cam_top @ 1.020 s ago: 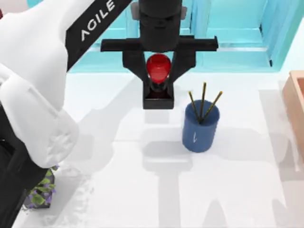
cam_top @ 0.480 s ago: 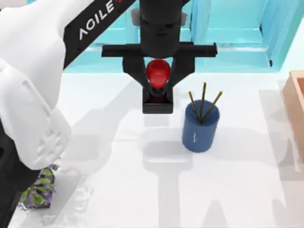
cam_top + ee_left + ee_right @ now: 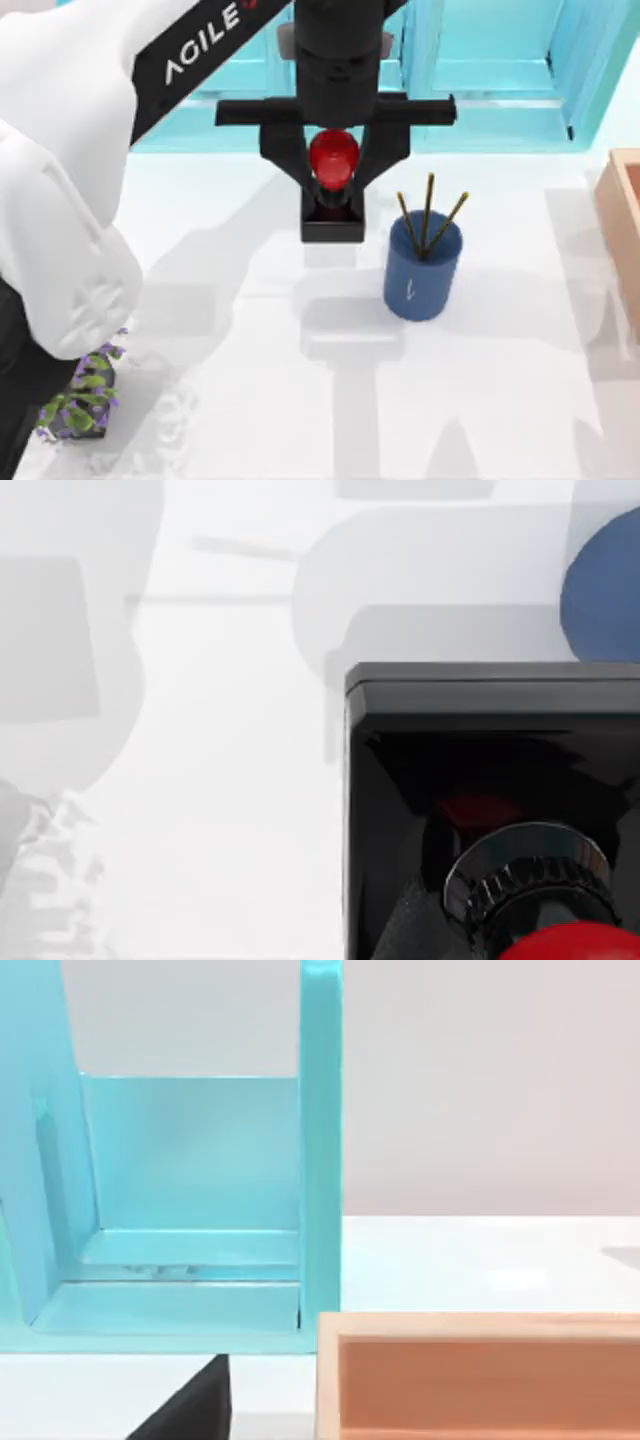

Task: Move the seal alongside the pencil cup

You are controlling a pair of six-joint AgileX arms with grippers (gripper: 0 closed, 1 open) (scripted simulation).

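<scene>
Left claw [image 3: 333, 165] is clamped on the seal's [image 3: 333, 160] red knob — black base hanging above the white tabletop [image 3: 300, 380], just to the left of the pencil cup [image 3: 421, 265] and not touching it.

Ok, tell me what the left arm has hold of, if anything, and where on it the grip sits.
The left hand holds the seal, its fingers closed on either side of the red knob, with the black base below them. The seal is to the left of the pencil cup.
</scene>
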